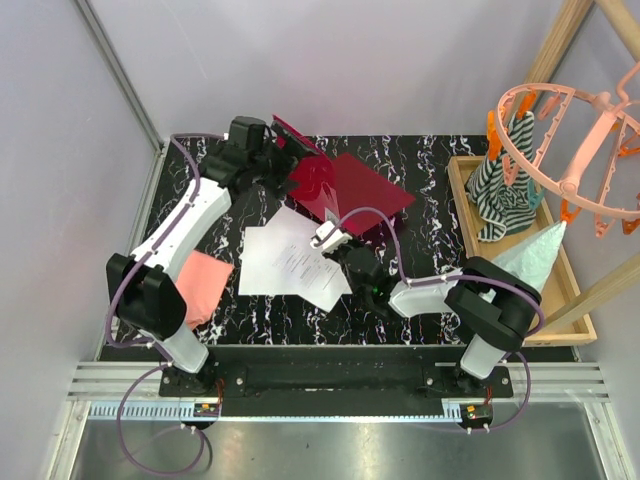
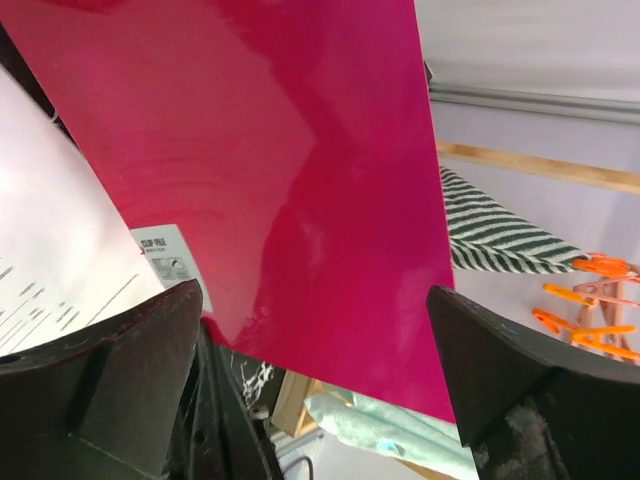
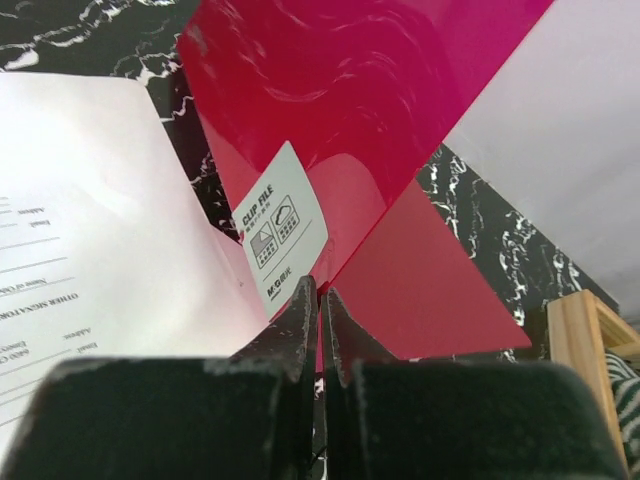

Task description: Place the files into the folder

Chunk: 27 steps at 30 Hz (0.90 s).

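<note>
**Figure.** Folder held open for loading, seen from above and from both wrists.

The folder (image 1: 368, 190) lies at the far middle of the counter (image 1: 440, 170). Its lower cover is flat, and its upper cover (image 1: 308, 165) stands steeply along the folder's left side.

My right claw (image 3: 320, 290) is pinched to a hairline slit at the near corner of the raised cover, just beside the white label (image 3: 283, 235). A sliver of red shows between the fingers, so I judge that it grips the cover's edge and is what holds the cover up.

My left claw (image 2: 311, 290) is spread wide with nothing clamped. The red sheet fills the space ahead of it, and I cannot tell whether a finger touches it. Its move in around the cover reads as an approach, with the fingers open to close on it.

The files (image 1: 285, 258), a few white printed sheets, lie loosely overlapped on the counter just near-left of the folder. Their far edge is by its hinge side, and none is inside yet. With the mouth gaping away from the sheets, they should need to be lifted around or over the raised cover onto the lower cover.

The pink cloth (image 1: 205, 285) lies well apart at the left and plays no part.
</note>
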Motion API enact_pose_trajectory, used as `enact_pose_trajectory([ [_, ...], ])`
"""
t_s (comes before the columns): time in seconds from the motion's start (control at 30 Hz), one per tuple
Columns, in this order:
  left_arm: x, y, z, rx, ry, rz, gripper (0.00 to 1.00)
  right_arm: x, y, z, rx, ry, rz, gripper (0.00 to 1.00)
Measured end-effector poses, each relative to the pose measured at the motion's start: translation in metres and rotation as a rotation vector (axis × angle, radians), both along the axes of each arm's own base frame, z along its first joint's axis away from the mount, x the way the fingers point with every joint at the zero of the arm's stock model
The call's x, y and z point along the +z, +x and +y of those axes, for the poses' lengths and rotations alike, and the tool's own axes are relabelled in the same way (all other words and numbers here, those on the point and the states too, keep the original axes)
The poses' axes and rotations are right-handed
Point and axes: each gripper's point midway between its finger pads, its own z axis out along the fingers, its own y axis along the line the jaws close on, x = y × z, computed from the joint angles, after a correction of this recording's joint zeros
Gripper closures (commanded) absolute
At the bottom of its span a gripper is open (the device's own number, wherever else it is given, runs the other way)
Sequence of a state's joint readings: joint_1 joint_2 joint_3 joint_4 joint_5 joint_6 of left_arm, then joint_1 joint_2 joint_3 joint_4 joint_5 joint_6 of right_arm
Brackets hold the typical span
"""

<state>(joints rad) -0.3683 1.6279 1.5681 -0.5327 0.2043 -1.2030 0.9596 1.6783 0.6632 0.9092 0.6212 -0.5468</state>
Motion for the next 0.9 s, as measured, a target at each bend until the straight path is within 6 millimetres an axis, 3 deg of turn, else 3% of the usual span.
enact_pose_trajectory([
  [0.17,-0.007,-0.002,-0.013,-0.006,0.081,-0.032,0.01,0.001,0.000,-0.007,-0.026,-0.031,-0.022,1.00],
  [0.47,-0.023,-0.006,0.001,-0.020,0.204,-0.100,0.01,0.007,0.001,-0.013,-0.059,-0.029,-0.057,1.00],
  [0.53,-0.015,-0.013,0.003,-0.042,0.200,-0.149,0.01,0.007,0.001,-0.015,-0.066,-0.029,-0.061,1.00],
  [0.77,0.041,-0.042,0.018,-0.038,0.137,-0.376,0.01,0.002,0.001,-0.014,-0.066,-0.031,-0.059,1.00],
  [0.9,0.043,-0.046,0.028,-0.006,0.106,-0.409,0.01,-0.003,0.001,-0.013,-0.065,-0.040,-0.054,1.00],
])
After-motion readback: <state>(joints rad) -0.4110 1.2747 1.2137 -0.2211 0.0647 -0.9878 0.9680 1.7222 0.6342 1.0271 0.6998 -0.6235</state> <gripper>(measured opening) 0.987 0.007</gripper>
